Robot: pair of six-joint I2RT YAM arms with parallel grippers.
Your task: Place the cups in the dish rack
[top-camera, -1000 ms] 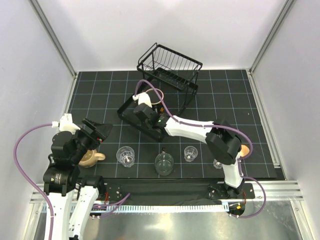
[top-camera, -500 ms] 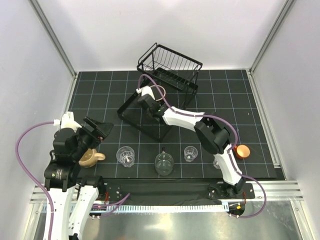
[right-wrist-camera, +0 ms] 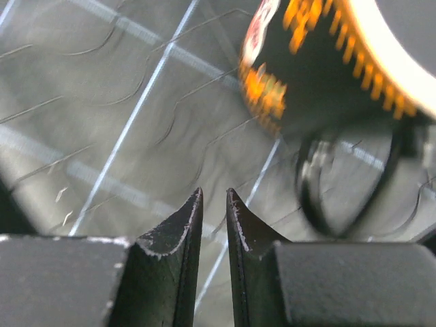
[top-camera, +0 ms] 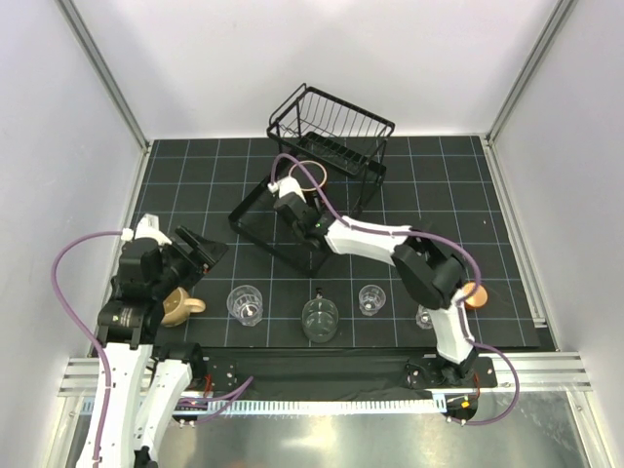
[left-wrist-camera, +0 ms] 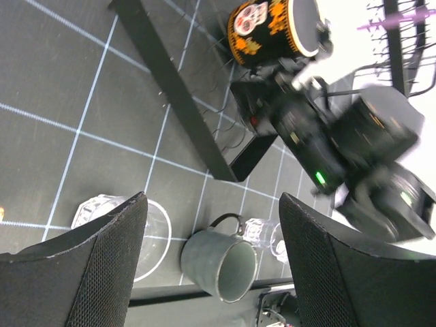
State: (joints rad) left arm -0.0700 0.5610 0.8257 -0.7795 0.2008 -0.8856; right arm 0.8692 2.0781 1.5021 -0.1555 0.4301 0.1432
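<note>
Top external: black wire rack (top-camera: 331, 127) at upper centre, slatted basket raised at the back, flat lower frame reaching down-left onto the gridded mat (top-camera: 195, 175). On the frame's wires, black mug (left-wrist-camera: 269, 30) with orange skull print and dark inside. Across the lower part of the view, in a row from the left: beige mug (top-camera: 178, 307), big tumbler (top-camera: 245, 303), grey mug (top-camera: 320, 320) with thin handle, small tumbler (top-camera: 370, 298), last tumbler (top-camera: 425, 318), red-orange cup (top-camera: 475, 294).

At frame centre, low over the frame wires and just beside the black mug, right gripper (right-wrist-camera: 214, 197), fingers almost pressed together, nothing between. At lower left, just up-right of the beige mug, left gripper (left-wrist-camera: 212, 204), spread wide, holding nothing.

Open mat between the row and the rack frame, more at the upper left corner and right of the rack. Pale walls (top-camera: 292, 58) close on three sides.

Black mug cut off by the top edge in both wrist views, handle blurred. Last tumbler and red-orange cup partly behind the right arm (top-camera: 434, 278).
</note>
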